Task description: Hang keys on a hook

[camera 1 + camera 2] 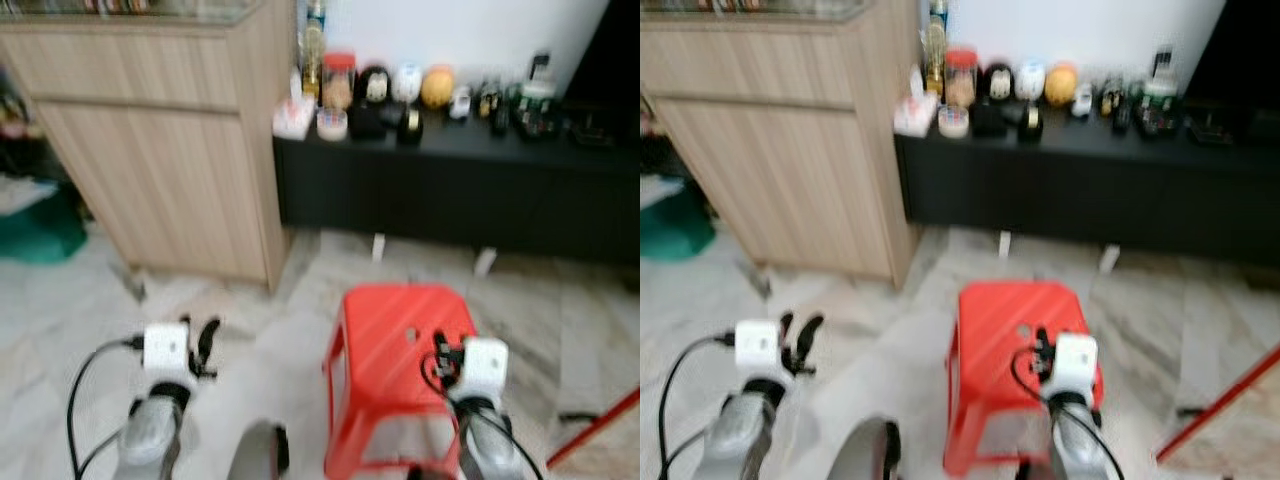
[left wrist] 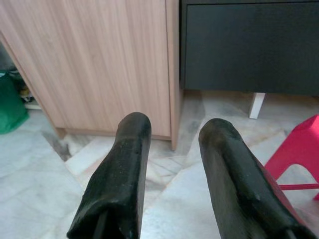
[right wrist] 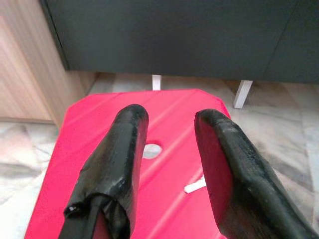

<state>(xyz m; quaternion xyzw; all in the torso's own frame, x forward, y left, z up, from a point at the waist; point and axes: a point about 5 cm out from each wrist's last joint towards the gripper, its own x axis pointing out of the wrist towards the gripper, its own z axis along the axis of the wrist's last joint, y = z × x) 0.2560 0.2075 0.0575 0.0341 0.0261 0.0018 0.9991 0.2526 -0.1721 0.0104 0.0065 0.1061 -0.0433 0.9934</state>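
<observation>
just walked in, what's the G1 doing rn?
Nothing is held yet. Both arms are out front with tools open and empty: the left tool over marble floor near the wooden cabinet, the right tool above the red plastic stool. Ahead is a low black console crowded with small items, too blurred to pick out keys or a hook.

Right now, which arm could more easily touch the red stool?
Right. The right gripper hangs open directly above the red stool; the left gripper is over floor, off to its side.
</observation>
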